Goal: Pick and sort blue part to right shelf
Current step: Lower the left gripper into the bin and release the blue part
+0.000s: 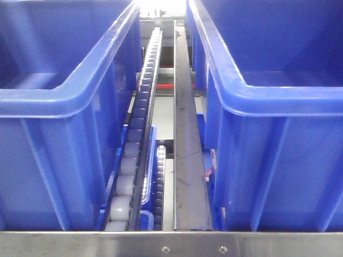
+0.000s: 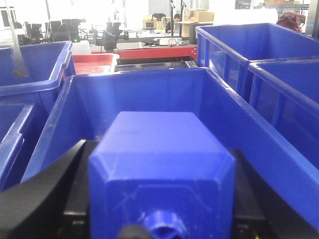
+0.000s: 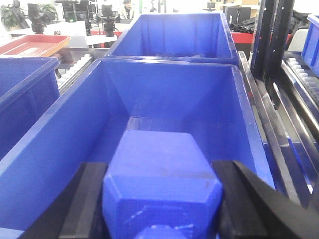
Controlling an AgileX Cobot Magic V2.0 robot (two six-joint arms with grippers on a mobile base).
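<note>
Tools clamped, one block each. The left tool (image 2: 159, 199) grips a blue block (image 2: 159, 149) by its flanks over the near end of a blue tub (image 2: 149, 94); the right tool (image 3: 162, 199) holds a second block (image 3: 159, 164) likewise over another tub (image 3: 174, 94). Both tubs appear to sit on the shelf (image 1: 80, 243), a steel rack with a roller track (image 1: 134, 144). Likely fault: release too close to a rim, dropping a block onto the rollers.

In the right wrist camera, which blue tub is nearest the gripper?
The near tub, whose floor lies beyond the blue part in the right gripper; another tub stands behind it, a third tub off left.
</note>
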